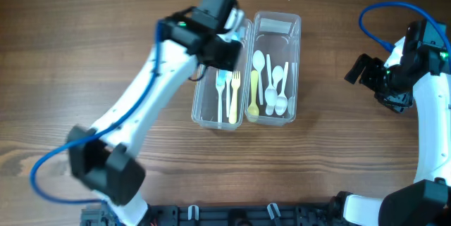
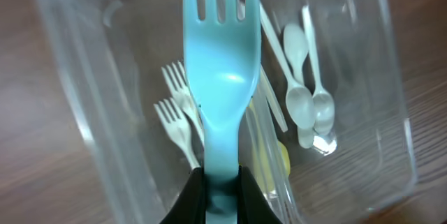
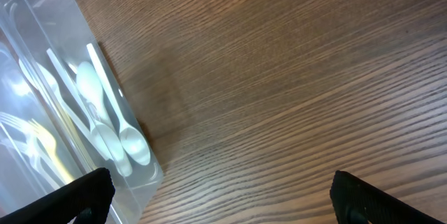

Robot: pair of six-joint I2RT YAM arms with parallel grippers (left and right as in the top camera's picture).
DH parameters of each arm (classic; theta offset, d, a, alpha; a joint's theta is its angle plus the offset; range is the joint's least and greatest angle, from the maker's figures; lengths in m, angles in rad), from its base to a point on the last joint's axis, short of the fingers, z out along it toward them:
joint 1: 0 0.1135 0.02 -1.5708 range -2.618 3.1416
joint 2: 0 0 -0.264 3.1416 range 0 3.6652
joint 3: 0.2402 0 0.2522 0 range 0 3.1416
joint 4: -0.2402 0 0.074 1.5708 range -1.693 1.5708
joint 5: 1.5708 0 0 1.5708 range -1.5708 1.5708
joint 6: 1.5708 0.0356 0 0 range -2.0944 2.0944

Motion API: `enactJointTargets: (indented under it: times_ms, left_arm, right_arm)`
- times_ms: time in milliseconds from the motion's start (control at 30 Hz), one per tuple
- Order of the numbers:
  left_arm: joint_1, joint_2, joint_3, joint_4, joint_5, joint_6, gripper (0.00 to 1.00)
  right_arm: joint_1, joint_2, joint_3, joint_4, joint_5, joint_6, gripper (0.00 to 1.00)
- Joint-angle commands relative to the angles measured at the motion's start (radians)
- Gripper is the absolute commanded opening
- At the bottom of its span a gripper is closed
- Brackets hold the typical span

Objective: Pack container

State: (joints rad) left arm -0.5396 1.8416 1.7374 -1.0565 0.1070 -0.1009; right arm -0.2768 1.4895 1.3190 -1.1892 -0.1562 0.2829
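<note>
The long clear plastic container is glossy and see-through, its walls catching streaks of light. The pale blue plastic fork is smooth, with a soft sheen along its neck. The white plastic spoons are slick and faintly translucent. The pale yellow plastic fork is equally smooth. The brown wooden table shows fine grain and a matt finish, possibly laminate.

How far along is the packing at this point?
Mostly done. The spoons lie in the right bin, white and yellow forks in the left bin. In hand: the left end effector grips a blue fork by its handle above the left bin. The right end effector is open and empty, off to the side. Left: release that fork; no other loose cutlery shows.
</note>
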Motion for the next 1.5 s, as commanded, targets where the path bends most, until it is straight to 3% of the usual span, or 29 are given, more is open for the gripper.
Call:
enactJointTargets:
  times_ms: [0, 133, 167, 200, 267, 300, 333, 467, 500, 733, 867, 933, 1167, 1467]
  left_arm:
    - [-0.014, 0.084, -0.004, 0.003, 0.005, -0.065, 0.06]
    - [0.002, 0.092, -0.003, 0.004, -0.003, -0.068, 0.28]
    - [0.01, 0.084, -0.003, 0.0, -0.003, -0.069, 0.56]
    - [0.017, 0.074, -0.003, -0.008, -0.003, -0.068, 0.7]
    - [0.033, 0.048, -0.003, -0.027, -0.003, -0.068, 0.8]
    - [0.043, 0.032, -0.003, -0.039, -0.003, -0.068, 0.97]
    - [0.053, 0.015, -0.003, -0.051, -0.003, -0.068, 1.0]
    - [0.102, -0.056, -0.003, -0.107, -0.005, -0.064, 1.0]
    - [0.121, -0.079, -0.003, -0.129, -0.01, -0.064, 1.0]
    - [0.248, -0.182, -0.003, -0.238, -0.023, -0.064, 1.0]
    - [0.328, -0.206, -0.003, -0.314, -0.037, -0.064, 1.0]
    - [0.367, -0.206, -0.003, -0.359, -0.037, -0.064, 1.0]
    - [0.474, -0.206, -0.004, -0.446, -0.037, -0.064, 1.0]
    - [0.512, -0.206, -0.004, -0.448, -0.037, -0.064, 1.0]
  right_arm:
    - [0.0, 0.01, 0.001, 0.001, -0.001, -0.018, 0.99]
    - [0.0, 0.01, 0.001, 0.01, -0.001, -0.019, 1.0]
    - [0.001, 0.01, 0.001, 0.019, -0.002, -0.018, 1.0]
    - [0.001, 0.01, 0.001, 0.026, -0.002, -0.018, 1.0]
    - [0.001, 0.01, 0.001, 0.04, -0.018, -0.019, 1.0]
    - [0.001, 0.01, 0.001, 0.051, -0.032, -0.021, 1.0]
    - [0.001, 0.01, 0.001, 0.062, -0.048, -0.021, 1.0]
    - [0.001, 0.01, 0.001, 0.108, -0.113, -0.021, 1.0]
    - [0.001, 0.011, 0.001, 0.124, -0.13, -0.021, 0.95]
    - [0.059, 0.037, 0.001, 0.206, -0.171, -0.021, 0.38]
    - [0.102, 0.108, 0.001, 0.209, -0.125, 0.002, 0.24]
    - [0.122, 0.161, 0.001, 0.21, -0.132, 0.009, 0.06]
    - [0.226, 0.352, 0.001, 0.282, -0.176, 0.004, 0.04]
    - [0.376, 0.402, 0.001, 0.436, -0.238, -0.048, 0.04]
